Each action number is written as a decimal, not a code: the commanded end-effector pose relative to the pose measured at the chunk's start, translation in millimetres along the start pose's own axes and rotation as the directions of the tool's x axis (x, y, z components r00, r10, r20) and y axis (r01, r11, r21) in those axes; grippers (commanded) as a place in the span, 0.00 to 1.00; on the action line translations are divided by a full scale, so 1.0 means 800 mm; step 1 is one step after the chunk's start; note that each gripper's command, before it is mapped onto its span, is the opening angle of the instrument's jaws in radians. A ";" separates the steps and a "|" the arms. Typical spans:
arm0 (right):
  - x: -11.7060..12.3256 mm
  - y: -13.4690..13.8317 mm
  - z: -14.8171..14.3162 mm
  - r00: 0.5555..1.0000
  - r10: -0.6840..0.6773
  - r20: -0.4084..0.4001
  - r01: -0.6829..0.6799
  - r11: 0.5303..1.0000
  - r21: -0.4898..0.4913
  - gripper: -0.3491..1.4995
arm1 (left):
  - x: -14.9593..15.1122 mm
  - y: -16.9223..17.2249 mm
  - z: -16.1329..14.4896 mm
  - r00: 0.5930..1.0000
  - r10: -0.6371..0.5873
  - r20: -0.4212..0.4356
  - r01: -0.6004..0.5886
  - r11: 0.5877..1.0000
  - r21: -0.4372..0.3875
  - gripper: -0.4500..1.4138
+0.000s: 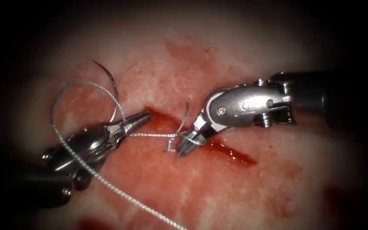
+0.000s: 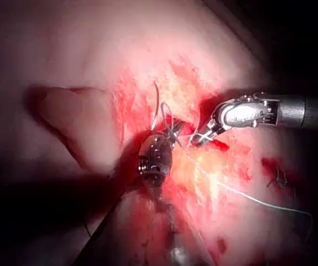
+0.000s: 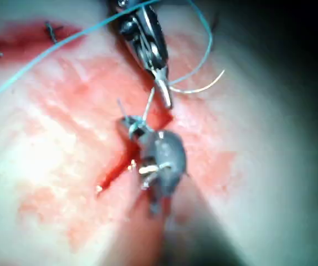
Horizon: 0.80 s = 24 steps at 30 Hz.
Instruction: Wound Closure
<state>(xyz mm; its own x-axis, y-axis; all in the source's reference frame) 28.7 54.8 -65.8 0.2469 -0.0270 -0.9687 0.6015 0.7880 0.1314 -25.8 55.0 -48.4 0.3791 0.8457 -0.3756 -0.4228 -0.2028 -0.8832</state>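
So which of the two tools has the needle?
Neither: the left arm's tool holds the thread in its shut jaws, and the curved needle is loose behind it, clear of the tissue, left of the cut. The right arm's tool holds only thread.

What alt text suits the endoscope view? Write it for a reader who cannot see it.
The left tool grips the thread, with the curved needle loose beside it, clear of the tissue and left of the red cut. The right tool grips the thread over the cut.
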 end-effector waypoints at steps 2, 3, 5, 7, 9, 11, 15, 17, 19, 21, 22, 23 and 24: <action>-0.0026 0.0030 -0.0017 0.999 0.052 0.015 -0.050 0.996 -0.077 0.00 | -0.0020 0.0005 -0.0011 1.000 -0.002 0.002 0.002 1.000 0.001 0.05; -0.0026 0.0030 -0.0017 0.999 0.052 0.015 -0.050 0.996 -0.077 0.00 | -0.0020 0.0005 -0.0011 1.000 -0.002 0.002 0.002 1.000 0.001 0.05; -0.0036 0.0039 -0.0026 0.997 0.074 0.020 -0.072 0.993 -0.091 0.00 | -0.0025 0.0011 -0.0022 1.000 -0.002 0.003 0.002 1.000 0.002 0.05; -0.0040 0.0042 -0.0031 0.996 0.084 0.025 -0.081 0.992 -0.100 0.00 | -0.0029 0.0016 -0.0030 1.000 -0.003 0.003 0.003 1.000 0.002 0.05; -0.0043 0.0045 -0.0036 0.995 0.091 0.028 -0.088 0.990 -0.109 0.00 | -0.0031 0.0022 -0.0036 1.000 -0.005 0.003 0.005 1.000 0.004 0.05; -0.0047 0.0051 -0.0044 0.994 0.101 0.031 -0.097 0.988 -0.119 0.00 | -0.0031 0.0029 -0.0040 1.000 -0.008 0.003 0.008 1.000 0.006 0.05; -0.0060 0.0066 -0.0067 0.989 0.138 0.049 -0.127 0.976 -0.175 0.00 | -0.0032 0.0045 -0.0039 1.000 -0.009 0.007 0.009 1.000 0.006 0.05; -0.0060 0.0064 -0.0069 0.989 0.142 0.051 -0.131 0.975 -0.179 0.00 | -0.0035 0.0049 -0.0043 1.000 -0.009 0.009 0.009 1.000 0.003 0.05; -0.0059 0.0060 -0.0069 0.988 0.145 0.046 -0.134 0.973 -0.185 0.00 | -0.0039 0.0055 -0.0048 1.000 -0.010 0.011 0.010 1.000 0.002 0.05; -0.0057 0.0056 -0.0068 0.988 0.149 0.045 -0.138 0.972 -0.190 0.00 | -0.0043 0.0062 -0.0053 1.000 -0.005 0.014 0.005 1.000 -0.001 0.05; -0.0056 0.0055 -0.0066 0.988 0.149 0.042 -0.138 0.972 -0.191 0.00 | -0.0044 0.0065 -0.0055 1.000 0.000 0.015 0.000 1.000 -0.001 0.05; -0.0054 0.0051 -0.0064 0.988 0.149 0.042 -0.139 0.972 -0.191 0.00 | -0.0047 0.0073 -0.0063 1.000 0.009 0.023 -0.009 1.000 0.002 0.05; -0.0053 0.0050 -0.0064 0.988 0.150 0.042 -0.139 0.972 -0.192 0.00 | -0.0048 0.0077 -0.0067 1.000 0.014 0.027 -0.014 1.000 0.002 0.05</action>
<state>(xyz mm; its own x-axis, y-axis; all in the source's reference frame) 25.4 61.3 -62.6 0.3683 0.0674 -0.9273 0.4015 0.8880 0.2241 -24.7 48.3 -54.9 0.3485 0.8539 -0.3865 -0.4322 -0.2195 -0.8747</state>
